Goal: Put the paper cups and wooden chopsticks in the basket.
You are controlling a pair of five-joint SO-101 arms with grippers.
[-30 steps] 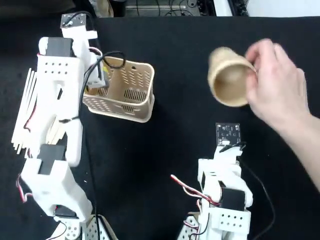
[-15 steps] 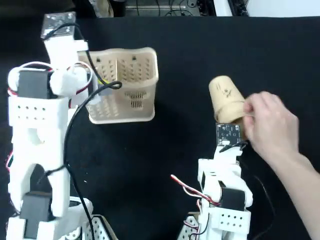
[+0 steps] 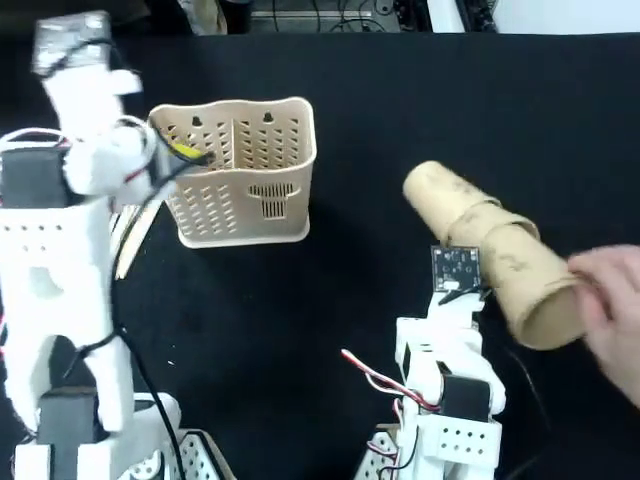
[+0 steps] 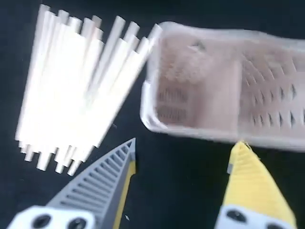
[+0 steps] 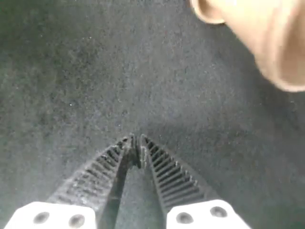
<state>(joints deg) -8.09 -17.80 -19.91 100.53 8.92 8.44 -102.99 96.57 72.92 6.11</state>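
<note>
At least three nested paper cups (image 3: pixel 490 250) lie on their side on the black table, and a person's hand (image 3: pixel 612 312) touches their wide end. The beige basket (image 3: pixel 240 170) stands upright at the back left. Wooden chopsticks (image 3: pixel 130 232) lie beside it, partly under the left arm (image 3: pixel 55 250). In the left wrist view my left gripper (image 4: pixel 186 143) hangs open above the table, between the chopsticks bundle (image 4: pixel 76 90) and the basket (image 4: pixel 224 86). My right gripper (image 5: pixel 136 140) is shut and empty over bare table, with the cups (image 5: pixel 252 28) just beyond it.
The right arm (image 3: pixel 445 385) sits low at the front, with its wrist board (image 3: pixel 456 265) right next to the cups. Cables and equipment line the table's far edge. Black tabletop lies open between the basket and the cups.
The hand has laid the cups down on their side as a nested row and still touches their wide end. The left arm has risen and swung left. The basket stands upright.
</note>
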